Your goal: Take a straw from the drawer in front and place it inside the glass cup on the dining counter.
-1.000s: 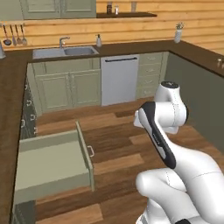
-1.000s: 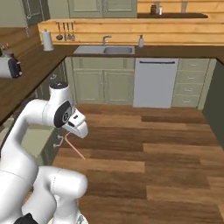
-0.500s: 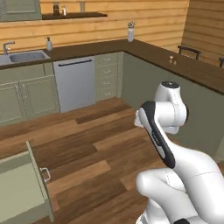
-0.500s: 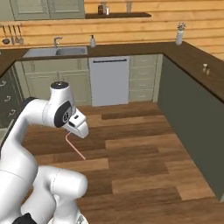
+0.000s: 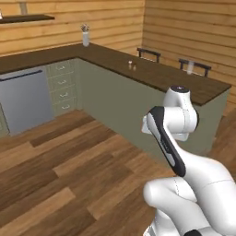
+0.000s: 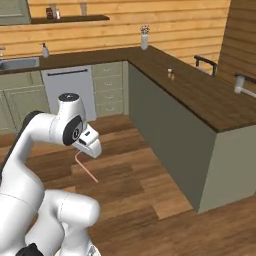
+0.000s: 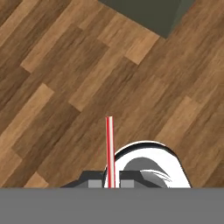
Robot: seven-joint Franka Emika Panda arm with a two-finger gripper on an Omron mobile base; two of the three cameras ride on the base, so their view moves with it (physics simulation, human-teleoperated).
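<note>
My gripper [image 7: 110,183] is shut on the straw [image 7: 109,148], a thin reddish-pink stick that points away from the fingers over the wood floor. In the right base view the straw [image 6: 86,168] hangs slanting down from the gripper [image 6: 81,151], which the arm keeps close to its own body. The dining counter [image 5: 161,76], a dark-brown plank top on an olive-green base, runs along the right [image 6: 200,95]. The glass cup [image 5: 189,68] stands near its right-hand end, a small whitish tumbler at the right edge [image 6: 239,85] of the right base view, well away from the gripper.
Two tiny brown shakers [image 5: 131,66] and a white vase with flowers [image 5: 85,37] also stand on the counter. Dark chair backs [image 5: 148,52] rise behind it. A dishwasher [image 6: 67,87] and green cabinets line the back wall. Open wood floor [image 5: 69,170] lies between me and the counter.
The whole picture has swung: the base has turned right, so the open drawer and sink slid off to the left and the dining counter came into view. The gripper stays shut on the straw.
</note>
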